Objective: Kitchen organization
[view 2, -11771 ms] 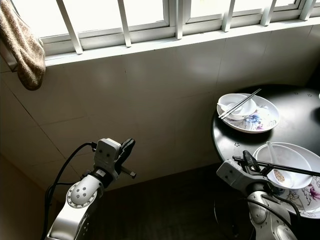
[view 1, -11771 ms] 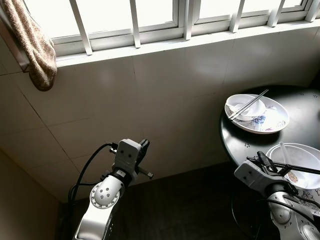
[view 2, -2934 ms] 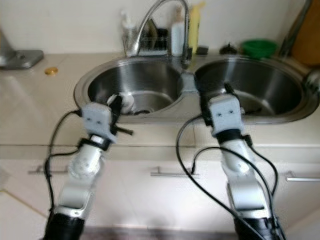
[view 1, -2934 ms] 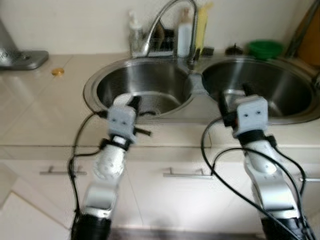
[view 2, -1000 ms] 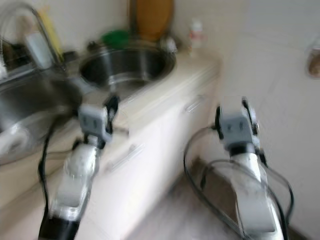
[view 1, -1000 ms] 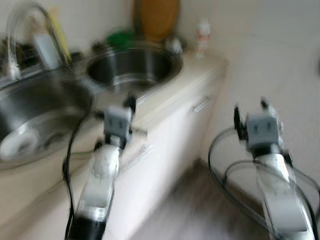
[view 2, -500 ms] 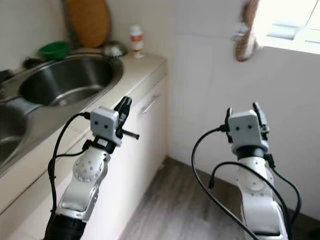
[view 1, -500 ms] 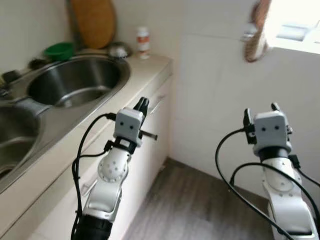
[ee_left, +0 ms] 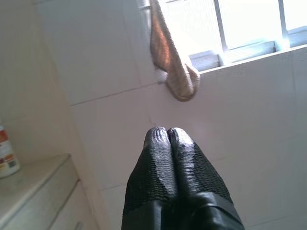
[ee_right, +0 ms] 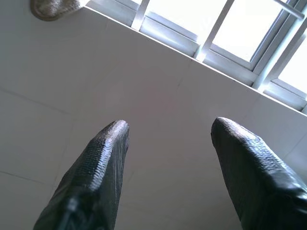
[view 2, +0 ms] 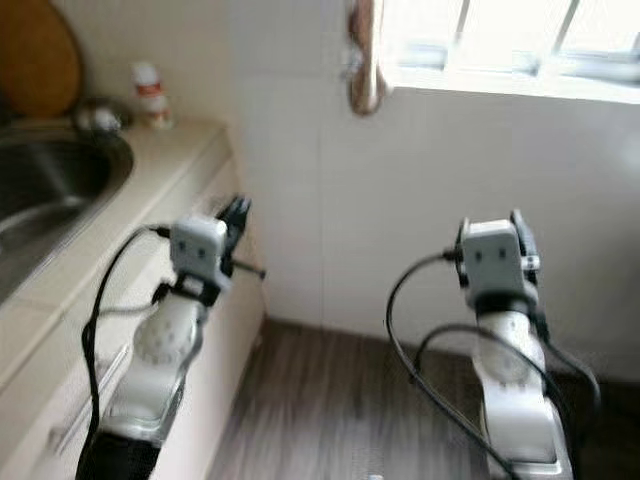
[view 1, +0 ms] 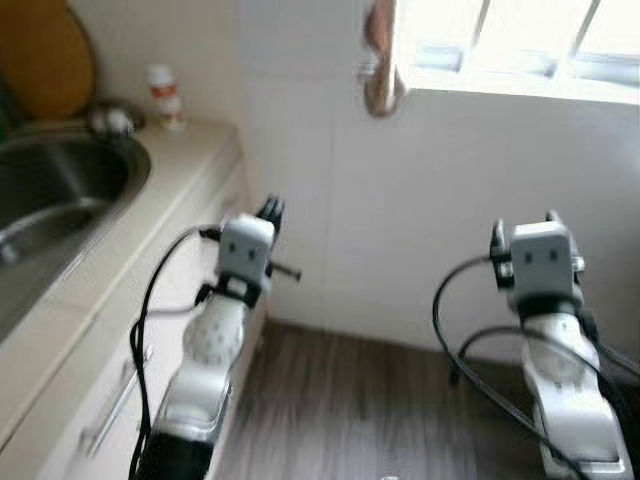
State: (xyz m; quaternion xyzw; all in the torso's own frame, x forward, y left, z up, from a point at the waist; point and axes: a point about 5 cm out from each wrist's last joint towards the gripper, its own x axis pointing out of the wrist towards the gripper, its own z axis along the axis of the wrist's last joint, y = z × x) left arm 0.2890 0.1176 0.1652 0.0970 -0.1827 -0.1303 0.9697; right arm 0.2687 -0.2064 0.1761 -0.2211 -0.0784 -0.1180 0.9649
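Just sink [view 1: 60,190] left of left pincer [view 1: 270,208]

Head eyes, somewhat blurred, look down; both wrist views share the window [ee_right: 230,28].

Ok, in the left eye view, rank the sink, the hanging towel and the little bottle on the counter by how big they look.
1. Sink, largest, though cut off at the frame edge.
2. Hanging towel.
3. Bottle, smallest.
The view is blurred, and the sink sits nearer the camera, so true sizes stay unsure.
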